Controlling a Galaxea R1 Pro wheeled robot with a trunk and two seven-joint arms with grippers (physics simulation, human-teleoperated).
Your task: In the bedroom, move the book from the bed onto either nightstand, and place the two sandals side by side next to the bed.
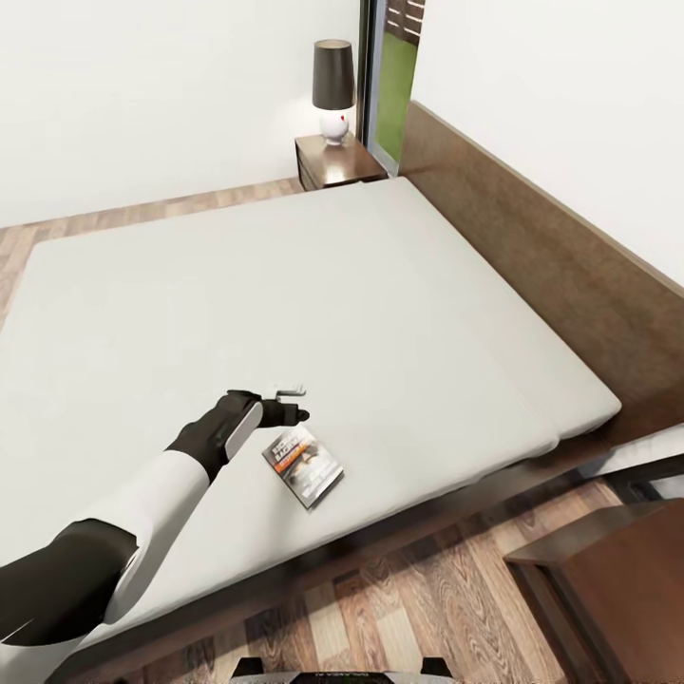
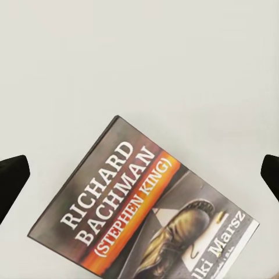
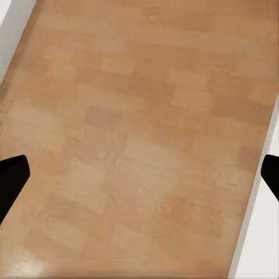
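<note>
The book (image 1: 302,464) lies flat on the light-grey mattress of the bed (image 1: 285,285), near its front edge, with its dark cover, orange band and white lettering facing up. My left gripper (image 1: 296,402) hovers just beyond the book, open and empty. In the left wrist view the book (image 2: 151,215) sits below and between the black fingertips (image 2: 11,174), which are spread wide apart. My right gripper (image 3: 139,180) is open over bare wood floor (image 3: 139,116). The sandals are out of view.
One nightstand (image 1: 337,163) with a black-shaded lamp (image 1: 333,87) stands at the bed's far corner by a window (image 1: 391,85). A second dark-brown cabinet top (image 1: 617,579) sits at the lower right. The headboard (image 1: 532,237) runs along the right. Plank floor (image 1: 399,608) lies before the bed.
</note>
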